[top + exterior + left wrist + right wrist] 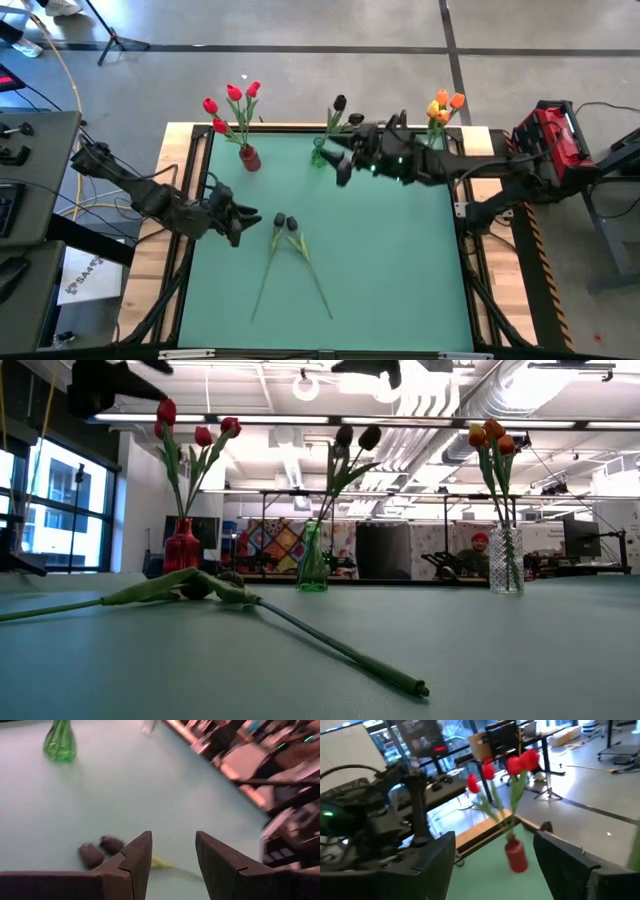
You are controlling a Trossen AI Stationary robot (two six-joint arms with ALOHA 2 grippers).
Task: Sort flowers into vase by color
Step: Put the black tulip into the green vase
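Note:
Two black-headed flowers point(285, 222) lie flat on the green table, heads side by side and stems spreading toward the near edge point(330, 645). My left gripper point(250, 219) is open just left of their heads point(101, 850) and touches nothing point(173, 852). My right gripper point(338, 160) is open and empty, hovering by the green vase point(320, 155), which holds two black flowers point(357, 437). In its wrist view point(495, 852) it faces the red vase point(516, 856). The red vase point(249, 158) holds four red flowers. The clear vase point(437, 135) holds orange flowers.
The three vases stand in a row along the table's far edge point(313, 560). A wooden frame point(180, 180) borders the green mat. Open mat lies on the near and right parts point(400, 270). A person point(480, 552) sits in the room behind.

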